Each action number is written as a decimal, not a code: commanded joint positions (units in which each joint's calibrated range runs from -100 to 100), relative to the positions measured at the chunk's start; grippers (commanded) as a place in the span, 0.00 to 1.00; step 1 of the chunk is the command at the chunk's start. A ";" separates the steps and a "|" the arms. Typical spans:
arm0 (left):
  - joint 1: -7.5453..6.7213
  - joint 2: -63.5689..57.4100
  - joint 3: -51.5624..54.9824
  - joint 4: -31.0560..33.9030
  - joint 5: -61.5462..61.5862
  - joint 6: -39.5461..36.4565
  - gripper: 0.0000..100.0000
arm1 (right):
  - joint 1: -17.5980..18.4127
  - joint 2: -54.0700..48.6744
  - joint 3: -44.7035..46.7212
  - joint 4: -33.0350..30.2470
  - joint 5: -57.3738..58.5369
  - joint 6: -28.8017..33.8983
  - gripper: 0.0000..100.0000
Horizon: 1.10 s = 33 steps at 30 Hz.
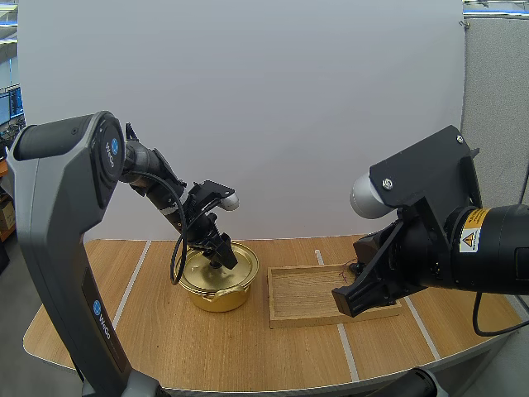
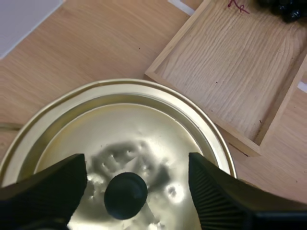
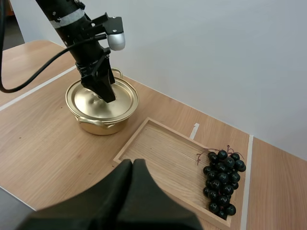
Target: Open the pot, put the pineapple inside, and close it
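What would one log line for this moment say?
left end effector: open around knob | lid: on pot | right end effector: shut, above tray | grapes: in tray

Pot (image 1: 216,293): gold, on the table (image 1: 165,331) left of centre, lid on.
Lid (image 1: 245,263): flat on the pot (its middle is hidden behind the gripper).
Left gripper (image 1: 223,260): low over the lid's middle, its arm slanting down from the upper left.
Tray (image 1: 302,298): wooden and shallow, just beside the pot on its right, not touching it.
Right gripper (image 1: 350,303): dark, over the tray's right end, tips pointing down and left, covering that corner.
Table: light wood with pale lines.
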 commanded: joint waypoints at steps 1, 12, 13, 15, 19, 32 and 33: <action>0.04 -5.97 0.16 -0.20 1.69 -0.17 1.00 | -0.22 -0.45 0.24 -0.35 0.00 -0.10 0.00; 0.04 -30.65 0.16 -0.20 2.94 -0.87 1.00 | -0.22 -0.45 0.24 -0.35 0.00 -0.10 0.00; 0.04 -32.85 0.16 -0.20 3.41 -0.87 1.00 | -0.22 -0.45 0.24 -0.35 0.00 -0.10 0.00; 0.04 -38.23 0.16 -0.20 4.67 -0.87 1.00 | -0.22 -0.45 0.24 -0.35 0.00 -0.10 0.00; 0.04 -48.87 0.16 0.14 6.20 -0.87 1.00 | -0.22 -0.45 0.24 -0.35 0.00 -0.10 0.00; 0.04 -76.03 0.16 0.49 7.92 -7.03 1.00 | -0.22 -0.45 0.24 -0.35 0.00 -0.10 0.00; 0.04 -77.50 0.16 0.49 9.02 -7.41 1.00 | -0.22 -0.45 0.24 -0.35 0.00 -0.10 0.00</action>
